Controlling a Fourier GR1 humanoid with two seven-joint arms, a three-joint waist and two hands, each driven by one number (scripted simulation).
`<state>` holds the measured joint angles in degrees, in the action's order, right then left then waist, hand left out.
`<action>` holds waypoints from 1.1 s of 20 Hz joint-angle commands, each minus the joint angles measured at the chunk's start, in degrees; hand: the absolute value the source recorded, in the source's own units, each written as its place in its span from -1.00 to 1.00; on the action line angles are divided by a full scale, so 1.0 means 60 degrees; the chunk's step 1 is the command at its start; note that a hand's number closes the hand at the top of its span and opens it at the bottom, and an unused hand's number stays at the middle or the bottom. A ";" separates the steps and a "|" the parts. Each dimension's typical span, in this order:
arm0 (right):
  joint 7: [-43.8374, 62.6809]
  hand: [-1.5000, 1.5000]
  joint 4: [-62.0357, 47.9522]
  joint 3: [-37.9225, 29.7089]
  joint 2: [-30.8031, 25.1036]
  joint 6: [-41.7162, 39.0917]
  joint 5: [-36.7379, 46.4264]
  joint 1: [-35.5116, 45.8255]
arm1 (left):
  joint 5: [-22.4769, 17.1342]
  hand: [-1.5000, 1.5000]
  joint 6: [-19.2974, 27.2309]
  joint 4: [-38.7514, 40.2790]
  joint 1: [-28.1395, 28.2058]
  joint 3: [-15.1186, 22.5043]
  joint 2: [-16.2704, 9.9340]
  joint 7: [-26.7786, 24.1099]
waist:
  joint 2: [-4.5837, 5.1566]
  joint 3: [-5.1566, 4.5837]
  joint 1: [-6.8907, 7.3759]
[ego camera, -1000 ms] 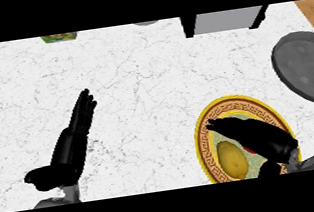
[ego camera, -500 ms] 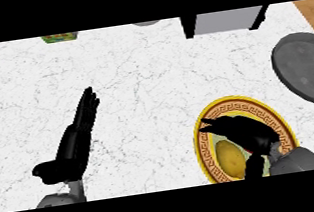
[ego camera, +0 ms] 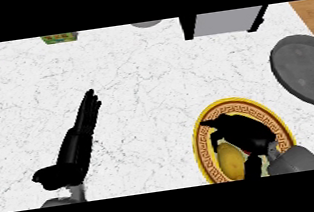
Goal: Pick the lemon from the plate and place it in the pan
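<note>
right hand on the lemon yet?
Touching. In the head view, the right hand lies over the lemon on the plate, fingers curled round its upper side with no gap showing.

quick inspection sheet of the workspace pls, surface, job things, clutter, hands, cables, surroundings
surface: white marbled counter, wood showing at both top corners
job's things: lemon on the gold-rimmed plate, partly hidden by the hand; grey pan at right, nothing in it
clutter: green box, grey round item and a grey box-like object along the far edge
hands: right hand curled over the lemon; left hand open, fingers straight, resting on the counter at left
cables: nothing seen
surroundings: nothing seen beyond the counter
</note>
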<state>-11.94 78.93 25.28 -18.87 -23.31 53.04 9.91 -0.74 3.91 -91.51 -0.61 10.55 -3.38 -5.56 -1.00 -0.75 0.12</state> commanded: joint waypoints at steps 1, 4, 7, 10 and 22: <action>-0.0087 1.00 -0.0913 0.0110 0.0528 0.0325 0.0494 0.0258 | 0.0046 0.00 0.0054 -0.0112 -0.0423 -0.0142 0.0058 0.0459 | 0.0171 0.0127 0.0015; -0.0596 1.00 -0.0392 -0.0270 0.0133 0.1147 0.0613 -0.0280 | -0.0160 0.00 -0.0247 0.0484 -0.0582 -0.0593 -0.0146 0.0054 | 0.0168 0.0125 -0.0036; 0.0594 1.00 -0.0220 -0.1435 0.0628 0.1240 0.0152 0.0103 | -0.0052 0.00 -0.0164 -0.0155 -0.0500 -0.0340 -0.0114 0.0399 | 0.0163 0.0128 -0.0020; 0.3720 1.00 -0.0149 -0.2773 0.1844 0.1860 0.0311 0.0663 | -0.0040 0.00 -0.0168 0.0124 -0.0190 -0.0389 -0.0151 0.0081 | 0.0144 0.0107 -0.0125; 0.9068 1.00 0.1078 -0.3505 0.3068 0.5159 0.3712 0.2625 | -0.0069 0.00 -0.0407 0.0068 0.0218 -0.0258 -0.0188 -0.0126 | 0.0133 0.0117 0.0000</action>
<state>35.72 81.76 4.44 -2.63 3.04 70.48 23.91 -0.91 2.34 -91.02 -1.10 9.17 -3.86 -5.09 -0.18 -0.09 0.15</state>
